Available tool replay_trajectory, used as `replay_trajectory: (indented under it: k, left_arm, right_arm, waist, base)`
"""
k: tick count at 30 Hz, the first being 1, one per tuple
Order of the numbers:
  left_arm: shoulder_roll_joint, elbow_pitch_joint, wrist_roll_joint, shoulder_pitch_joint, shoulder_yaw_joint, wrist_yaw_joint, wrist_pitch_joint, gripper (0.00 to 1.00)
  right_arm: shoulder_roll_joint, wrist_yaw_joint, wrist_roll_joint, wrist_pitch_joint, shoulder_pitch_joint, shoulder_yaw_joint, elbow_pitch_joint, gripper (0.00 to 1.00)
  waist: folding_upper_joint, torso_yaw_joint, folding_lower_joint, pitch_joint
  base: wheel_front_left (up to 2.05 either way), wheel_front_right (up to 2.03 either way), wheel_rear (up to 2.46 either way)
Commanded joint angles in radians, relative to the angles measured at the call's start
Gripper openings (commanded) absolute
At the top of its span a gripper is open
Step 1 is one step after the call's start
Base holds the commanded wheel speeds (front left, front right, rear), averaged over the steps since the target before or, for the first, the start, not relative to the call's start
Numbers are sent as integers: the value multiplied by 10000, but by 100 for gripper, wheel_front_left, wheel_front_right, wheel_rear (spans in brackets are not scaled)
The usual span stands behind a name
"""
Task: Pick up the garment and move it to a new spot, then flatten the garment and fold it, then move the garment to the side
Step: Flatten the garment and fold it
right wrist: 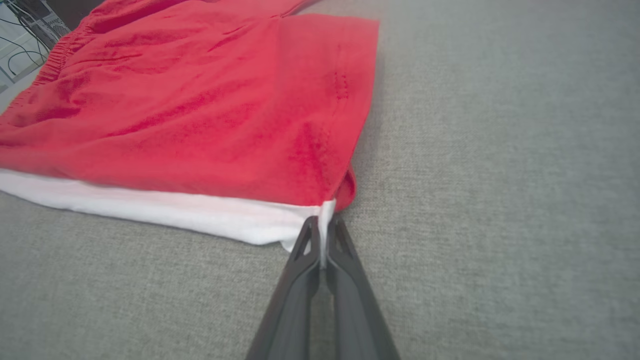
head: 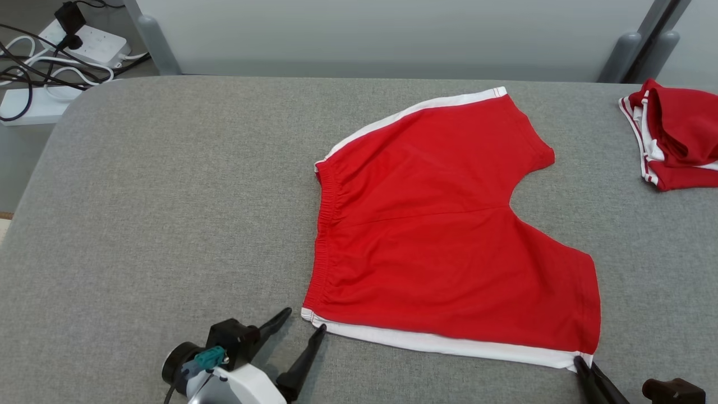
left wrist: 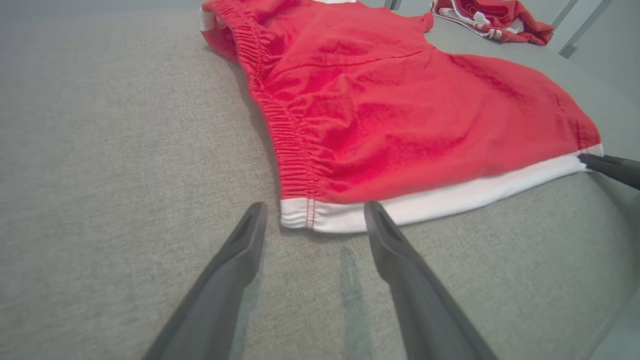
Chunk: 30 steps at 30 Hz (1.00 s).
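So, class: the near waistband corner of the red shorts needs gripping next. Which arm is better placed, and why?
Left. The left pincer is open, its tips flanking the white-trimmed waistband corner of the shorts; the right pincer is shut on the hem corner at the other end.

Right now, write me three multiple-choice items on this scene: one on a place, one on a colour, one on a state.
1. Where on the table is the crumpled garment?
A. far right edge
B. near left corner
C. dead centre

2. What colour is the side stripe on the shorts?
A. blue
B. white
C. black

3. The right claw is
A. wide open
B. shut on the shorts' near corner
C. shut on a cable

Answers: 1 A, it lies at the head view's right edge, apart from the shorts. 2 B, a white band runs along each side. 3 B, it pinches the striped hem corner.
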<state>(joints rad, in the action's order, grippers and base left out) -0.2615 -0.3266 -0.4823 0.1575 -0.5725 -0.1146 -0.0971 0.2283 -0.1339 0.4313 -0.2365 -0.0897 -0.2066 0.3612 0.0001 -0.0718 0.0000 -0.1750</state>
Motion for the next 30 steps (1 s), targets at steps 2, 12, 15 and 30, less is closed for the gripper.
replay_trajectory:
  k: [2,12,15,30]
  left_arm:
    - [-63,-93,158,669,259,60,-64,100]
    - [141,-966,349,1248,-93,45,-140,100]
    - [174,-1141,361,1344,-236,10,-171,7]
    - [-695,663,-614,915,-426,-111,915,0]
  right_arm:
    - [312,32,53,-66,188,-211,-209,0]
    - [455,32,25,-31,248,-160,-422,0]
    - [483,32,12,-12,248,-129,-486,0]
    - [943,32,203,592,-222,172,-2058,0]
  waist:
    - [-1,38,0,-64]
    - [-1,151,0,-209]
    - [-1,170,0,-217]
    - [-1,131,0,81]
  base:
    - [0,0,0]
    - [0,0,0]
    - [0,0,0]
    - [0,0,0]
